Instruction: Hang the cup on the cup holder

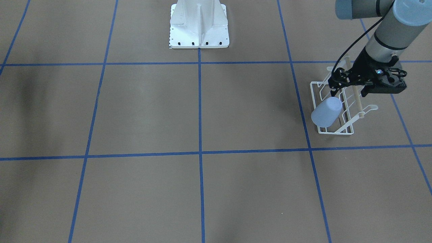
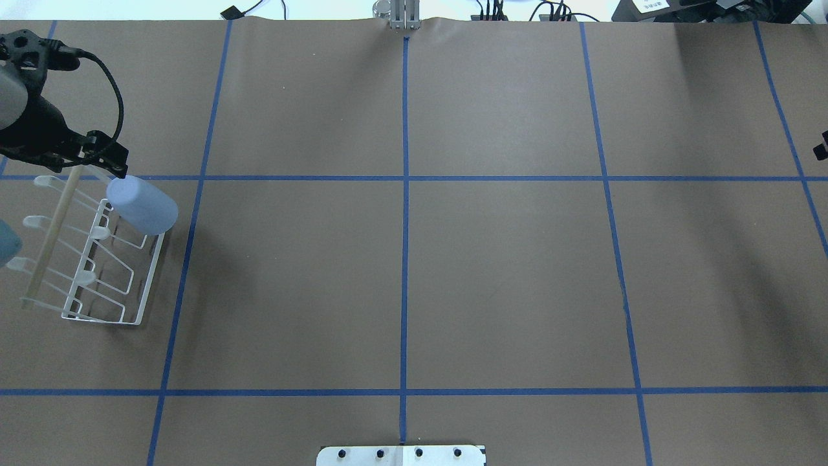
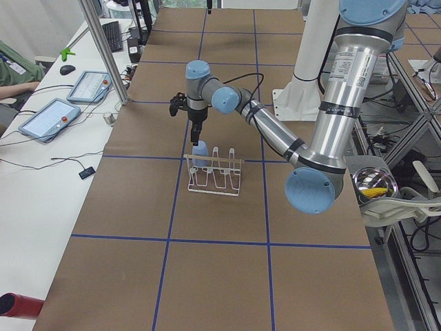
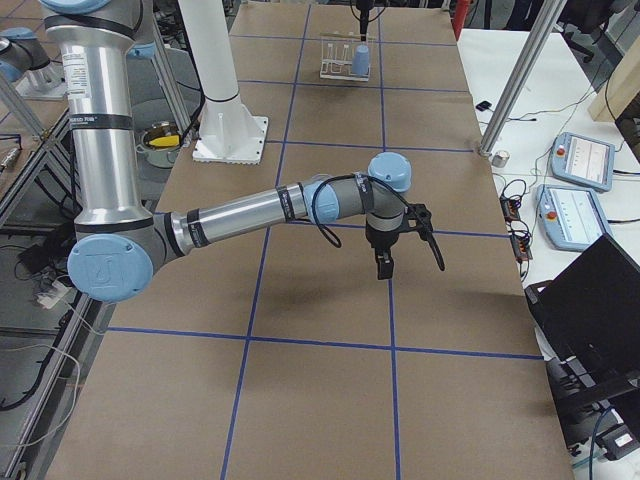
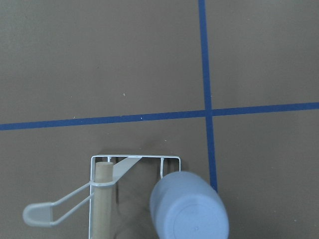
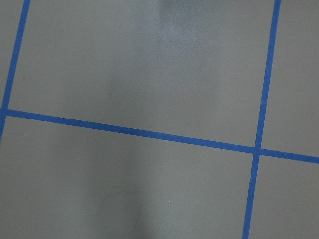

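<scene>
The pale blue-grey cup hangs upside down and tilted on an end peg of the white wire cup holder, base pointing outward. It also shows in the overhead view on the cup holder, and in the left wrist view. My left gripper hovers just above that end of the rack, jaws spread open and empty, one fingertip close to the cup's base. My right gripper hangs over bare table far from the rack; I cannot tell if it is open or shut.
The white robot pedestal stands at mid table on the robot's side. Blue tape lines cross the brown tabletop. Operators' tablets and cables lie on a side table past the far edge.
</scene>
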Motion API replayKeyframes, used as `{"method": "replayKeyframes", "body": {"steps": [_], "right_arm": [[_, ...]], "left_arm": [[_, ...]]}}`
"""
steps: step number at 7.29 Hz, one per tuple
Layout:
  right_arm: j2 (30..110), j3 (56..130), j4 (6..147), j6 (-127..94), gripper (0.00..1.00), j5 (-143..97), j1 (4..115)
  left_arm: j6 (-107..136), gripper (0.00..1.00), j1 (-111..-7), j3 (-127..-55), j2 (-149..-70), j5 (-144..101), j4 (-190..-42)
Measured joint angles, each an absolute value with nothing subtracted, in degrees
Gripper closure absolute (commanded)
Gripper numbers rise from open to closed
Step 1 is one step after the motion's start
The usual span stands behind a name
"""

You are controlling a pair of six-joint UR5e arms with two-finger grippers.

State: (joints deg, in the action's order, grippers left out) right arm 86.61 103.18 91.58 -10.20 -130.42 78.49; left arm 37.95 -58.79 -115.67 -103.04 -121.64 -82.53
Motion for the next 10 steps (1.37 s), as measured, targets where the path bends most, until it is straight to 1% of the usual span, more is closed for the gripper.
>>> {"method": "replayKeyframes", "body": {"steps": [2,4,6,8,10], "right_arm": [[87.4,102.34,91.54,-10.01,0.0,-130.39,78.62],[89.4,102.09,91.57,-10.07,0.0,-130.64,79.82],[91.21,102.14,91.62,-10.07,0.0,-130.84,82.04],[93.5,101.98,91.68,-9.95,0.0,-130.89,84.4],[95.4,101.73,91.81,-9.82,0.0,-131.69,86.46]], "left_arm": [[30.22,0.02,-63.33,-115.95,-101.69,-122.22,-81.88],[17.26,0.02,-71.2,-113.87,-96.84,-123.79,-81.43],[12.37,0.02,-77.41,-110.3,-93.2,-124.37,-82.16],[8.91,0.02,-81.77,-105.51,-92.39,-124.51,-82.43],[7.49,0.02,-83.48,-99.57,-92.21,-124.62,-83.18]]}}
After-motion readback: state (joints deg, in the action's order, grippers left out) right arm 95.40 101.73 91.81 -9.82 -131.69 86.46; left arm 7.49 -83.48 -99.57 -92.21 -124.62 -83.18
